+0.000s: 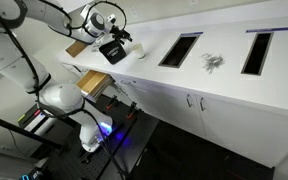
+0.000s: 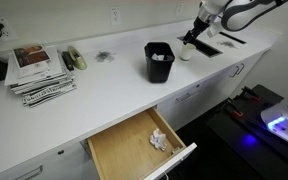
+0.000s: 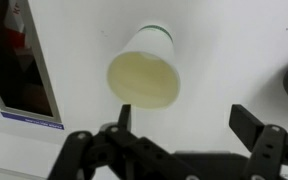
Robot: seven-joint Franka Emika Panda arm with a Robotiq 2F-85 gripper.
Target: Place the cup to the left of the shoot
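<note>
A pale cream cup (image 3: 144, 73) with a green base band stands on the white counter, seen from above in the wrist view. It shows small under the gripper in an exterior view (image 2: 185, 52). My gripper (image 3: 184, 122) is open and empty, just above and beside the cup, not touching it. In both exterior views the gripper (image 1: 115, 48) (image 2: 191, 38) hovers over the counter next to a rectangular chute opening (image 2: 206, 47). The same dark opening fills the left edge of the wrist view (image 3: 19, 60).
A black bin (image 2: 159, 61) stands on the counter. One more rectangular opening is cut in the counter. An open wooden drawer (image 2: 139, 145) juts out below. Magazines (image 2: 36, 72) lie far along the counter. A crumpled object (image 1: 213, 62) lies between openings.
</note>
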